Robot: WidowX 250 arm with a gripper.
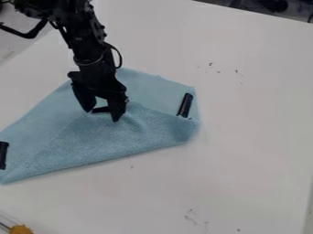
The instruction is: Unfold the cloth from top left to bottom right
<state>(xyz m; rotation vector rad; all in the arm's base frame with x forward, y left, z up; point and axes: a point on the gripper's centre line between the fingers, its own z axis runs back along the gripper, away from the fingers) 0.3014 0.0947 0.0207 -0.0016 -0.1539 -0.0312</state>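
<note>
The black gripper (103, 115) hangs over the upper middle of the light blue cloth (110, 137), its two fingers spread apart with their tips low at the cloth. Between them shows a short dark piece; whether it belongs to the gripper or to the cloth I cannot tell. The cloth lies folded, with a long slanting lower edge and a flap edge running from near the gripper to the right corner. Small ridges crease it just right of the fingertips. Part of its upper area is hidden behind the gripper.
A black strip (185, 105) lies on the cloth's right end and another black strip (3, 155) at its left end. The white table (245, 137) has some dark marks. An orange-yellow object (21, 229) sits at the bottom left.
</note>
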